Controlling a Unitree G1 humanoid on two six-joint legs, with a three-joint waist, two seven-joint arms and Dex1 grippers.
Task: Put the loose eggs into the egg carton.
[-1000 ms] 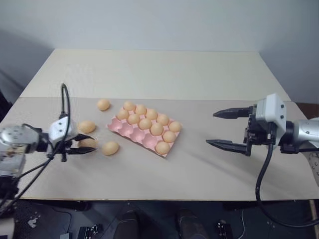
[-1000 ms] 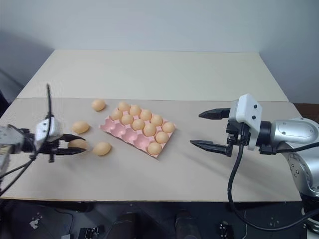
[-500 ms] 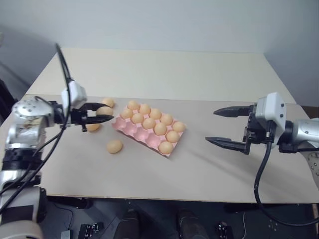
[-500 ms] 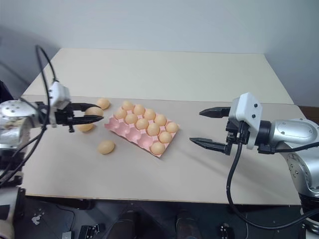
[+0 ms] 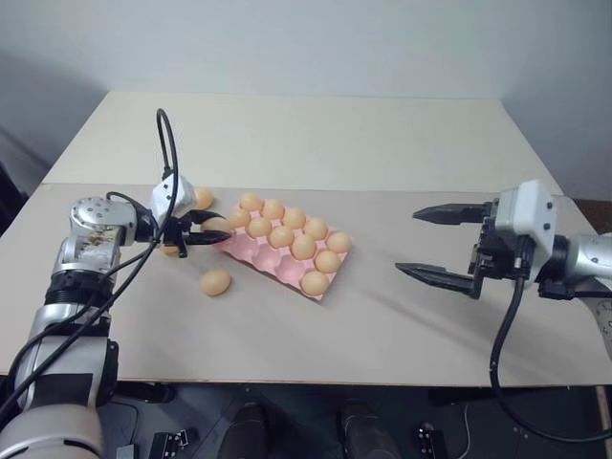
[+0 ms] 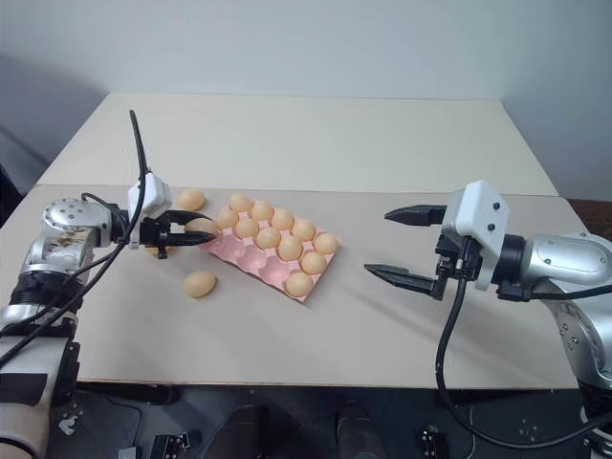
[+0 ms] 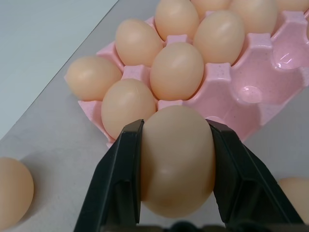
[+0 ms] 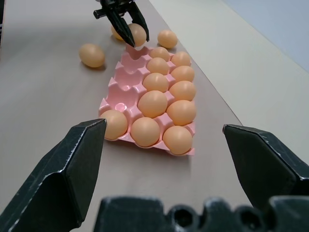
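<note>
The pink egg carton (image 5: 263, 256) lies at an angle in the middle of the table, most cups filled, with several empty cups in its near row. My left gripper (image 5: 212, 232) is shut on one loose egg (image 7: 176, 159), held just at the carton's left end above the table. Another loose egg (image 5: 216, 282) lies in front of the carton's left end. A further egg (image 5: 203, 198) sits behind my left gripper, and one (image 5: 170, 250) is partly hidden under it. My right gripper (image 5: 408, 243) hangs open to the right of the carton, holding nothing.
The tan table (image 5: 316, 143) stretches far back behind the carton, with a seam across its width. A black cable (image 5: 164, 143) loops up from my left wrist. The table's front edge (image 5: 316, 381) runs close below both arms.
My left gripper, shut on an egg, has risen from the table at the left and carried it right to the carton's left end. The right gripper has kept still.
</note>
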